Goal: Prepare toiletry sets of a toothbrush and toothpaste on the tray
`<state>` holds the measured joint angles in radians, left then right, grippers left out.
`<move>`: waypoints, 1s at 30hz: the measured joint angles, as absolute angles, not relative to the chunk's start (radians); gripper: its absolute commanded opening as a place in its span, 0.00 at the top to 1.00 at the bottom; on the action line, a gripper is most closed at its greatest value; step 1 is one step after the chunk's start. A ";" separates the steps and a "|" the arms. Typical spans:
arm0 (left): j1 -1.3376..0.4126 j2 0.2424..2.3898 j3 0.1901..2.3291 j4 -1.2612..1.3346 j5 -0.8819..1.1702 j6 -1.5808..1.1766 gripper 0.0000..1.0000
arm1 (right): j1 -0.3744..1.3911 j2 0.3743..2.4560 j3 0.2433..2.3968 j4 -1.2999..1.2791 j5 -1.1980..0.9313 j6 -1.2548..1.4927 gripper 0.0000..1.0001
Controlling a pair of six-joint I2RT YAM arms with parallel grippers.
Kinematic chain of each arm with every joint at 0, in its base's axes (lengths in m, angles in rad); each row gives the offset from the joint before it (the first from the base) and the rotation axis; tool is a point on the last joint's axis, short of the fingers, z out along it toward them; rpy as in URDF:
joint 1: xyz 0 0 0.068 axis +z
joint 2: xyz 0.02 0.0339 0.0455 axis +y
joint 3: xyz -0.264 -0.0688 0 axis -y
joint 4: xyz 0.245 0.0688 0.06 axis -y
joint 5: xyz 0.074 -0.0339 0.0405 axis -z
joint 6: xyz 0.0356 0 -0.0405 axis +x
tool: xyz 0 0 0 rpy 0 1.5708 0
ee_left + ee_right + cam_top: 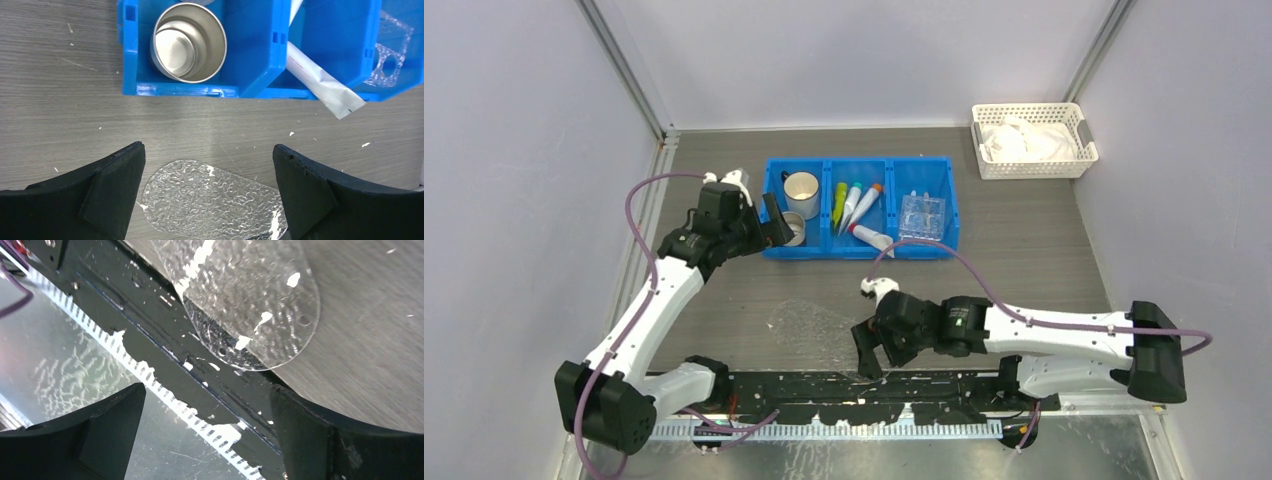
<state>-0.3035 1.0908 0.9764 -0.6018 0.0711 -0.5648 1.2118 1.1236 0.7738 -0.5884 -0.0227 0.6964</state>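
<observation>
Tray [922, 215]: lies on the desk, near of the blue bin [864, 252] on the far side. It is in the open, so I judge things can be laid on it where it is.
Sets [854, 205]: green and reddish-white packets lie together in the middle compartment. One white packet rests with its end over the bin's near wall.
Left gripper [207, 165]: jaws wide apart and empty. It hangs over the desk just near of the bin's left compartment, looking at the cup [189, 42], which seems a good spot for reaching in.
Right gripper [207, 400]: jaws wide apart, holding nothing. It is low over the black strip [844, 385] at the desk's near edge.
Sheet [814, 330] (the tray): a clear dimpled oval, flat between the bin and the arm bases. Its near end laps onto the strip, just beside the right gripper.
In the way: the bin walls around the sets, and the crowded packets.
Basket [1029, 108]: far right, well apart, with something white inside.
</observation>
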 measured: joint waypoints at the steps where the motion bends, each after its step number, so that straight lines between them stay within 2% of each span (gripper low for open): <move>1: -0.303 1.095 0.976 -0.604 0.067 -0.565 0.00 | 1.253 1.132 0.774 -0.585 -0.003 0.707 0.00; 5: -0.303 1.107 0.976 -0.620 0.051 -0.564 0.00 | 1.349 1.198 0.768 -0.529 0.038 0.732 0.00; 15: -0.303 1.109 0.976 -0.634 0.035 -0.556 0.00 | 1.392 1.493 0.800 -0.335 -0.008 0.741 0.00; 22: -0.303 1.109 0.976 -0.641 0.023 -0.541 0.00 | 1.422 1.598 0.910 -0.244 -0.051 0.741 0.00; 30: -0.303 1.109 0.976 -0.641 0.019 -0.540 0.00 | 1.425 1.642 0.914 -0.212 -0.070 0.744 0.00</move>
